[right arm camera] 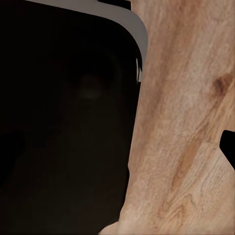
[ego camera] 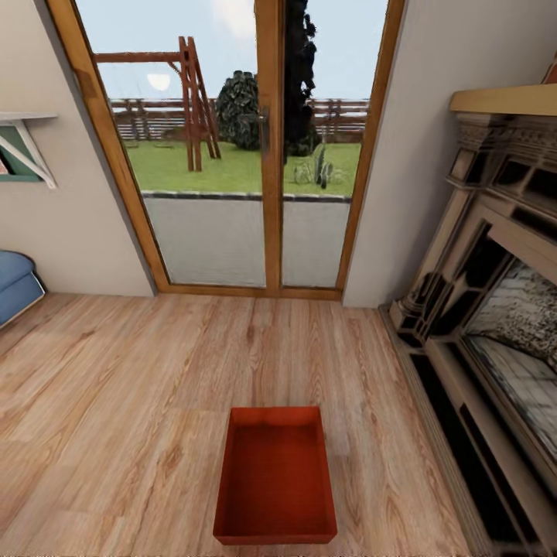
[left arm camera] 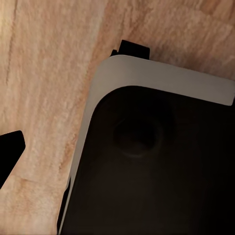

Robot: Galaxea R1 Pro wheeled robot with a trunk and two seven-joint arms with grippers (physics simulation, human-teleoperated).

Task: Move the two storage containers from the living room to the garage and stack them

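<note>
One red-orange storage container [ego camera: 275, 476] lies on the light wood-plank flooring [ego camera: 116, 402] of the living room, straight ahead and close in the head view, empty, with its long side pointing away from me. The second container is out of view. In the left wrist view my left gripper's black fingertip [left arm camera: 10, 152] shows at the picture's edge over the planks, beside my dark, grey-rimmed base [left arm camera: 156, 161]. In the right wrist view my right gripper's fingertip [right arm camera: 229, 147] sits likewise at the edge. Both grippers stand open and hold nothing.
Wood-framed glass doors [ego camera: 255, 155] close the far wall, with a lawn beyond. The dark ornate fireplace mantel [ego camera: 495, 309] runs along the right side, close to the container. A blue cushion [ego camera: 15, 282] and a wall shelf [ego camera: 23, 147] are at the left.
</note>
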